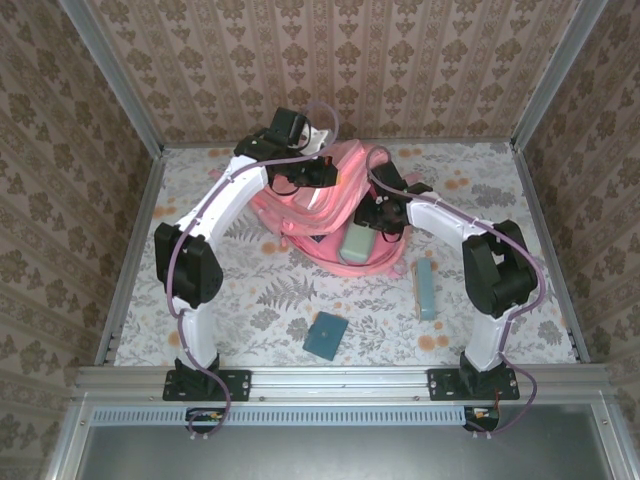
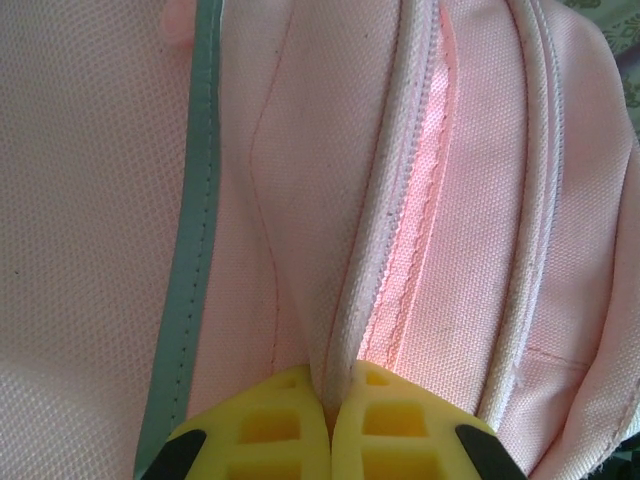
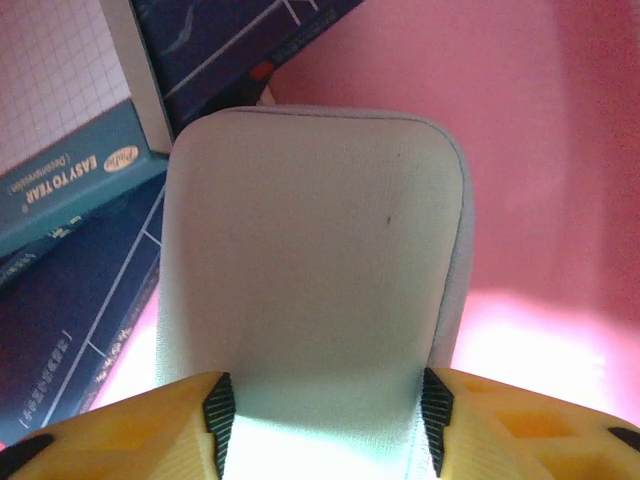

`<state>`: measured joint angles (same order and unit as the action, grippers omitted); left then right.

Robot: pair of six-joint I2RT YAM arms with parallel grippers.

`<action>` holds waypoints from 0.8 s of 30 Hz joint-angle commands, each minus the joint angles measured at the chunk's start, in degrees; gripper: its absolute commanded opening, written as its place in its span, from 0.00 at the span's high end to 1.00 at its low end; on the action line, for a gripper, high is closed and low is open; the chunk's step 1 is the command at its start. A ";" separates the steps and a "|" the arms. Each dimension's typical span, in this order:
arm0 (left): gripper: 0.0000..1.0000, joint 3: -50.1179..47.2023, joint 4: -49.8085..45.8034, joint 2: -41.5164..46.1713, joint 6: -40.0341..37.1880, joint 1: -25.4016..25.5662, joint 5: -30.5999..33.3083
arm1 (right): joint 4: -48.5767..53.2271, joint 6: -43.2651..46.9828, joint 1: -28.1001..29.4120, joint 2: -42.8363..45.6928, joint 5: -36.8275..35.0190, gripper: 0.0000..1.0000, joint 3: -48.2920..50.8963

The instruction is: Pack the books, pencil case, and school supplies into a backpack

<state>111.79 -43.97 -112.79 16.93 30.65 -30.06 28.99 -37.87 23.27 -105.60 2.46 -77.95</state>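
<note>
The pink backpack [image 1: 300, 205] lies open at mid-table. My left gripper [image 1: 325, 172] is shut on its pale piped zipper edge [image 2: 375, 250], the yellow fingertips [image 2: 290, 420] pressed together around the piping. My right gripper [image 3: 325, 410] reaches into the opening, its ribbed pads against both sides of the pale mint pencil case [image 3: 310, 250], which lies wholly inside the bag [image 1: 355, 242]. Navy books [image 3: 80, 320] and a teal-covered pad [image 3: 70, 190] lie inside beside it. On the table sit a slim pale-teal box [image 1: 425, 288] and a small dark-teal pad [image 1: 326, 335].
The floral tablecloth [image 1: 240, 300] has free room at front left and far right. Metal frame posts and wallpapered walls [image 1: 60, 200] close the table in on three sides. A grey stripe [image 2: 195, 220] runs down the backpack's front panel.
</note>
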 commanded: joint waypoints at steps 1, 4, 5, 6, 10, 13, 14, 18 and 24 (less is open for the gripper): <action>1.00 2.62 3.26 1.11 -0.37 -0.60 -1.31 | 5.63 1.02 -0.17 5.92 -5.26 0.40 -0.05; 1.00 2.38 3.37 1.17 -0.14 -0.76 -1.23 | 8.04 3.28 -0.23 10.85 -7.33 0.36 1.39; 1.00 2.36 3.46 1.22 -0.08 -0.77 -1.27 | 8.81 3.77 -0.18 12.38 -7.96 0.36 2.18; 1.00 2.39 3.55 1.22 -0.05 -0.77 -1.37 | 9.53 4.21 -0.15 14.38 -8.56 0.35 3.37; 1.00 2.12 3.88 1.50 0.00 -0.78 -1.40 | 12.27 5.17 -0.18 21.89 -10.78 0.35 10.31; 1.00 2.12 3.87 1.61 0.06 -0.77 -1.60 | 14.00 5.28 -0.09 27.82 -11.42 0.38 16.49; 1.00 2.12 3.88 1.61 0.12 -0.77 -1.67 | 14.52 5.30 -0.12 29.50 -11.43 0.39 18.27; 1.00 2.06 3.87 1.74 0.12 -0.77 -1.65 | 16.26 4.60 -0.15 34.76 -10.94 0.41 25.56; 1.00 1.21 4.08 2.09 0.56 -0.77 -1.96 | 16.45 2.75 -0.54 36.28 -13.69 0.44 31.54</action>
<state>111.77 -43.68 -112.79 16.95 30.65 -30.26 44.05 -33.98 23.09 -70.13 -8.45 -47.97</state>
